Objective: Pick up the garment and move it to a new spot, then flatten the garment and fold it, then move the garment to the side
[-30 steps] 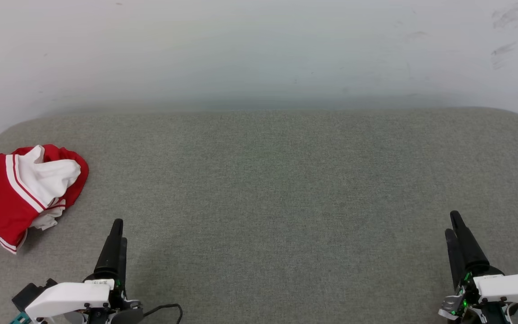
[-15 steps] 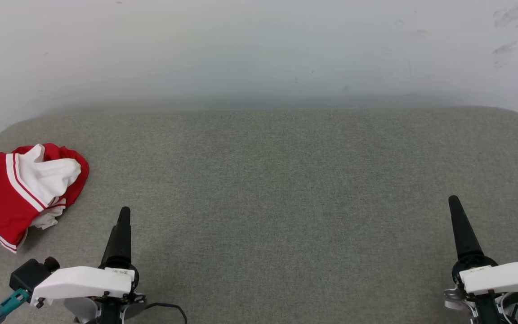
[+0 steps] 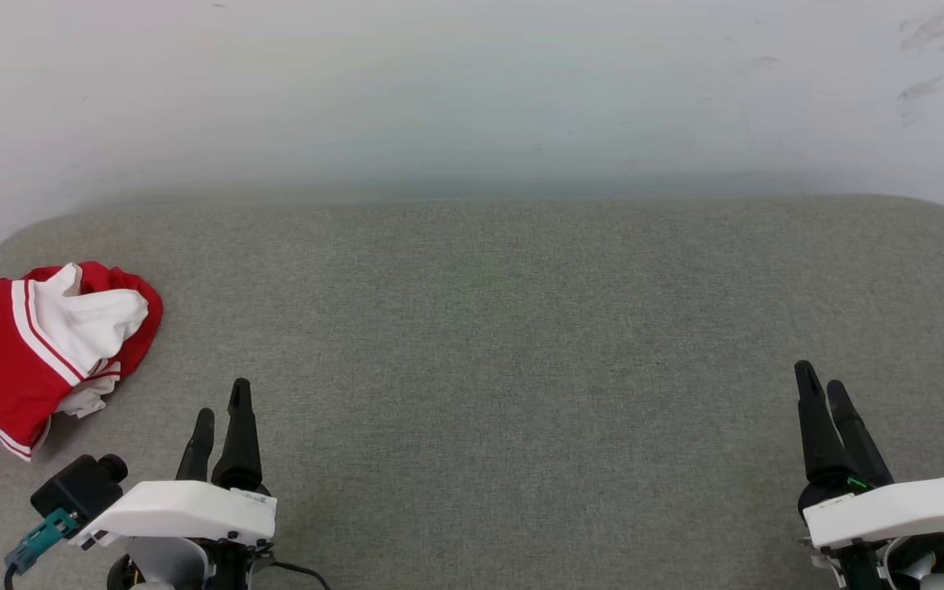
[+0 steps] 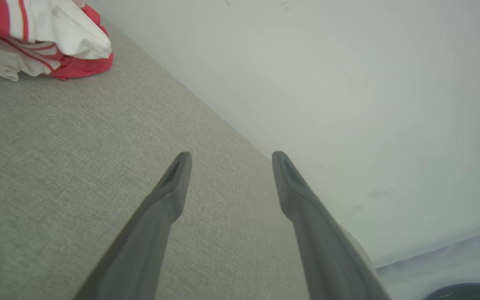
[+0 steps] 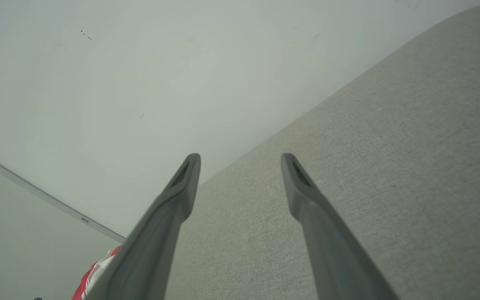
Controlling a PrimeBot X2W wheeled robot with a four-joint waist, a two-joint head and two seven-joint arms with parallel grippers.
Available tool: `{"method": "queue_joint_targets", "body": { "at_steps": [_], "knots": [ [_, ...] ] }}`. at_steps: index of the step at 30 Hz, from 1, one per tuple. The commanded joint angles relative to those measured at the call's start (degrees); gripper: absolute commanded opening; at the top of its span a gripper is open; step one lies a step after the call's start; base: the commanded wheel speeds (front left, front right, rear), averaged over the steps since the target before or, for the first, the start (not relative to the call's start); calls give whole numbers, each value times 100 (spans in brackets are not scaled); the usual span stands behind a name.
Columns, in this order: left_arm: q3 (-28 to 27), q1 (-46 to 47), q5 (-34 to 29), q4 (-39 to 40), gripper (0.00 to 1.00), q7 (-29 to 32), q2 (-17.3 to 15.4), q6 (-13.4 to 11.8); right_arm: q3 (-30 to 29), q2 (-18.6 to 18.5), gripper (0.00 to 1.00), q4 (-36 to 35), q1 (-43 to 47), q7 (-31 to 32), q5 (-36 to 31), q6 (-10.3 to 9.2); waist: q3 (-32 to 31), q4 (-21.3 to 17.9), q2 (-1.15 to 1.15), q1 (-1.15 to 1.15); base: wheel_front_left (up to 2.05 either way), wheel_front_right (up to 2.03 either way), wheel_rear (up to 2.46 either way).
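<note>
The shirt (image 3: 38,352) lies crumpled in a heap at the far left of the head view, about halfway down the frame. It rests on the left end of the desk (image 3: 505,328), whose top is covered in grey woven fabric and has rounded corners. The shirt is red, with a white sleeve (image 3: 87,319) bunched on top and white-and-red striped trim along its edges. Its left side runs out of the frame.

The left tool (image 3: 222,399) sits at the lower left of the head view, its two dark fingers (image 3: 238,430) pointing up the frame. It is to the lower right of the shirt, near it but not touching. The right tool (image 3: 819,376) sits at the lower right, well apart from the shirt.

In the left wrist view the left tool (image 4: 231,154) is spread wide with nothing between its fingers. Bare grey fabric lies under it, and the shirt (image 4: 48,37) is in the upper left corner, clear of the fingertips.

In the right wrist view the right tool (image 5: 241,156) is likewise spread wide and holds nothing. A scrap of the shirt (image 5: 94,275) peeks out at the bottom edge, beside the left finger.

A pale wall (image 3: 472,98) rises behind the desk, with faint scuffs at the upper right.
</note>
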State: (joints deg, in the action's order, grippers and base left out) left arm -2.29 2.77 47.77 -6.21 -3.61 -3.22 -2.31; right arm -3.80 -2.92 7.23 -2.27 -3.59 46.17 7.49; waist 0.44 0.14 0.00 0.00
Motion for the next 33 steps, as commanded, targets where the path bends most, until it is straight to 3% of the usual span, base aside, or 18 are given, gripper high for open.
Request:
{"method": "queue_joint_targets", "body": {
  "at_steps": [1,19,33],
  "knots": [
    [34,25,-193,110,100,-55,-66,-55,18,-1,100,-114,-36,-57,-204,1,-2,2,0,0,0,0,0],
    [486,-39,-1526,204,100,-375,-305,-476,77,1,100,-190,42,-374,-1701,1,-4,7,0,0,0,0,0],
    [775,-80,-2292,294,100,-576,-431,-620,91,2,100,-259,90,-574,-2550,0,-16,-2,0,0,0,0,0]
  ]
}}
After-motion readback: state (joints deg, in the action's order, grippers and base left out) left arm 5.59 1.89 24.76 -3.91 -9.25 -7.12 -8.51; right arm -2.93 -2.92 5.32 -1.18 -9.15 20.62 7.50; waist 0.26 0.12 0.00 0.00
